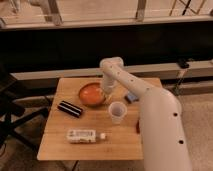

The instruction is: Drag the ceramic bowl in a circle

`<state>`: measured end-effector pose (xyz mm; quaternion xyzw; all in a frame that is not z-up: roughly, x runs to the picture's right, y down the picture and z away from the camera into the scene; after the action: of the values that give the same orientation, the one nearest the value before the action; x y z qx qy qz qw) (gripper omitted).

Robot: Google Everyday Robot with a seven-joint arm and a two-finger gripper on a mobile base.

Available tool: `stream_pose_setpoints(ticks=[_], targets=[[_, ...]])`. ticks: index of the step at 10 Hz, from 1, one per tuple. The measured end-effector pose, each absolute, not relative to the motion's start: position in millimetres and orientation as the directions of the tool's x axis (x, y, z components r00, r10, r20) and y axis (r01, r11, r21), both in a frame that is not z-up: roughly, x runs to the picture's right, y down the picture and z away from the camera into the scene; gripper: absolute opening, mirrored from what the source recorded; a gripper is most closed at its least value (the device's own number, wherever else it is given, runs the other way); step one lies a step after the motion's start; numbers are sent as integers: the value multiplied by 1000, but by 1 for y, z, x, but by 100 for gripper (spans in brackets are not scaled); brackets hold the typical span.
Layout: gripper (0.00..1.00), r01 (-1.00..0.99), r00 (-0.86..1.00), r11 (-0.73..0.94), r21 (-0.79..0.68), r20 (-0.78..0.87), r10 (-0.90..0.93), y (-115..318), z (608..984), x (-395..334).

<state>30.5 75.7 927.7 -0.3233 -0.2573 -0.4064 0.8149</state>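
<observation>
Warm, rather dim light falls from above on the square light-wood table [60, 142], which is the brightest surface apart from the white robot arm [160, 120]. The wall [60, 50] behind lies in deep shadow. The glossy orange-red ceramic bowl [90, 95] carries a soft sheen inside. The gripper [106, 91], at the bowl's right rim, reads darker than the arm above it.
</observation>
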Motion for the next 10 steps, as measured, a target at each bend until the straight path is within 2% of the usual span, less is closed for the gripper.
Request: stream_pose_setpoints(ticks=[10], targets=[[0,841,526,425,-336,692,-495,80,927,38]])
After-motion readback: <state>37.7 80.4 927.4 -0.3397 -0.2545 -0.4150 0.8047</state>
